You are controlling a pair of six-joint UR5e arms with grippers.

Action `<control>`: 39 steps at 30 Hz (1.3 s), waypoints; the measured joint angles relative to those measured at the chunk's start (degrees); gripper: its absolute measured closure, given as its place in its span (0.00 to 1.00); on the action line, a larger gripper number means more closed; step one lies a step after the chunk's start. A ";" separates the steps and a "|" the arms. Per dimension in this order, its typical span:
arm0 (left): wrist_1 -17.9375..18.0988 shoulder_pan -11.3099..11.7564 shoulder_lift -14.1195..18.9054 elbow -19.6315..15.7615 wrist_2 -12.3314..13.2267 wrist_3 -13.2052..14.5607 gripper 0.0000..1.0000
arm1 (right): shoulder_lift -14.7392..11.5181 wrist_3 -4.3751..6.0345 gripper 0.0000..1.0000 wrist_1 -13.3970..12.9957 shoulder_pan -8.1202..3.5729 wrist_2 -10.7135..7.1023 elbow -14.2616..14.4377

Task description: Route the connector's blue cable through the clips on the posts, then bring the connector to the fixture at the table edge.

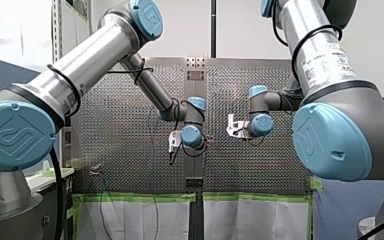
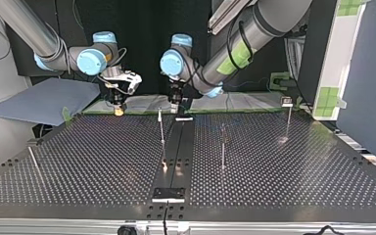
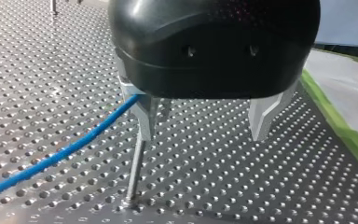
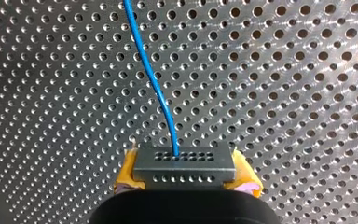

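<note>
- The right gripper [image 4: 184, 176] is clamped on the connector [image 4: 184, 167], a small grey block with two rows of tiny holes. Its yellow pads [image 4: 127, 173] press against the block's two ends.
- The blue cable [image 4: 154, 81] leaves the middle of the connector's upper row and runs away from the gripper over the perforated table [image 4: 298, 79].
- The left gripper [image 3: 205, 135] stands open. Its two metal fingers [image 3: 263, 116] are well apart with nothing between them.
- In the left wrist view the cable meets the outer side of one finger near its root. A thin post [image 3: 135, 173] stands on the table right under that finger, its top hidden.
- In the top view both grippers hang near the table's far edge, close to the middle. Several posts [image 2: 223, 147] stand on the table.
- The fixture [image 2: 168, 194], a dark plate, sits at the table's near edge in that view, well apart from the connector.
- A white label [image 1: 330, 62] on my right arm carries print too small to read. The blue joint caps [image 1: 17, 135] bear an embossed emblem, with no letters I can make out.
</note>
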 joint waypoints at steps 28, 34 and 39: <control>8.19 0.52 1.54 -2.02 -1.02 -0.55 0.02 | 0.02 -0.09 1.00 0.25 0.30 0.04 0.00; 8.10 0.07 1.74 -2.07 -1.07 -0.58 0.02 | 0.02 -0.04 1.00 0.31 0.34 0.04 -0.01; 7.40 -0.55 1.89 -2.37 -1.11 -0.45 0.02 | 0.02 -0.02 1.00 0.36 0.32 0.04 0.00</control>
